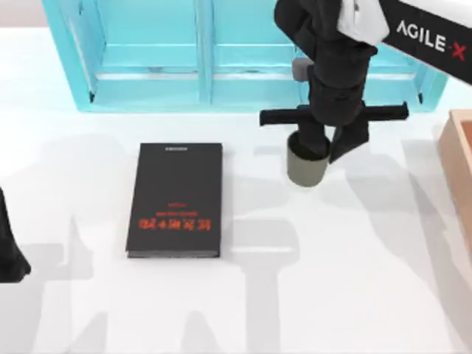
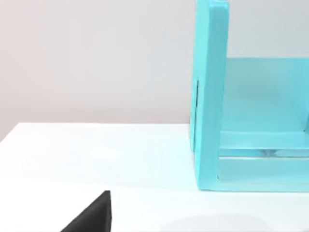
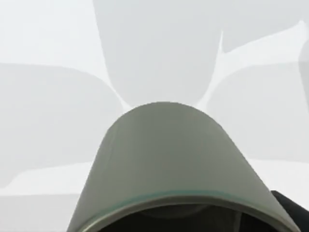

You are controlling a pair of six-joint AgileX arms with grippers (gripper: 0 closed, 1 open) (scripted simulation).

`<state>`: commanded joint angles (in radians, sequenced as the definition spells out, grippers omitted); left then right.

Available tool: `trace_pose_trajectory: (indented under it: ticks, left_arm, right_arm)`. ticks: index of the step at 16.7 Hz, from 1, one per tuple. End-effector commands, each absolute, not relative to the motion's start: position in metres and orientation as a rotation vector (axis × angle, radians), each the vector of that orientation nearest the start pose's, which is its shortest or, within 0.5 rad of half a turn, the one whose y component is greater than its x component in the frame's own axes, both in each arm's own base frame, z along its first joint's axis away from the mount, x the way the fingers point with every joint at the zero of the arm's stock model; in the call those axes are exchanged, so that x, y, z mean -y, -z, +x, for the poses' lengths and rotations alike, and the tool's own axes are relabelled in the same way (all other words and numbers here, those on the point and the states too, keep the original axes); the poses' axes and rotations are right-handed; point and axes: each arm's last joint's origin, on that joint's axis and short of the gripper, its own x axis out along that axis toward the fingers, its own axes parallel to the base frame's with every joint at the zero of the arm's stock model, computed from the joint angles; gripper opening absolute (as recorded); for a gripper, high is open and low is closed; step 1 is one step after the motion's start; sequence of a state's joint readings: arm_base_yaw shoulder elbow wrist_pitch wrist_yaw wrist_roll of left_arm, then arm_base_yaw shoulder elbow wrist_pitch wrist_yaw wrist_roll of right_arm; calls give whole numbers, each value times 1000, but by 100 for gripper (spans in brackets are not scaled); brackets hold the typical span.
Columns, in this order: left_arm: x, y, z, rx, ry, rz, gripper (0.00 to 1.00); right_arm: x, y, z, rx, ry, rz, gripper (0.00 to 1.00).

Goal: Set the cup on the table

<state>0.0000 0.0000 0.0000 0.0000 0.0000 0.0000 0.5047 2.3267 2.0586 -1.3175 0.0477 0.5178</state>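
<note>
Table (image 1: 354, 295) is lying white, shelf (image 1: 147, 59) standing at its back, book (image 1: 175, 199) lying left of centre. Right gripper (image 1: 328, 151) is grasping the upright cup (image 1: 306, 171) right of the book. Left arm (image 1: 9, 251) is sitting at the left edge.

Bare table (image 1: 354, 280) lies open between the black book (image 1: 175, 199) and wooden tray (image 1: 461, 169); the turquoise shelf (image 1: 147, 51) blocks the back.

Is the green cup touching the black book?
Apart. The top view shows bare white table between the cup and the book.
</note>
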Motion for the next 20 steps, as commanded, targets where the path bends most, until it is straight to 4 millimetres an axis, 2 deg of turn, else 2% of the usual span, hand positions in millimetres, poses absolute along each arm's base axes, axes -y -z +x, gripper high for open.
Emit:
trace_pose_trajectory:
  ticks: [4,17,20]
  left_arm:
    - [1,-160,106,0,0,0,100]
    - [1,-160,106,0,0,0,100]
    - [1,-160,106,0,0,0,100]
  right_arm:
    - [-225,-185,398,-1562,37,-34,0]
    - [-225,-185,398,-1562,37,-34,98]
    - [-225,-185,398,-1562,37,-34,100]
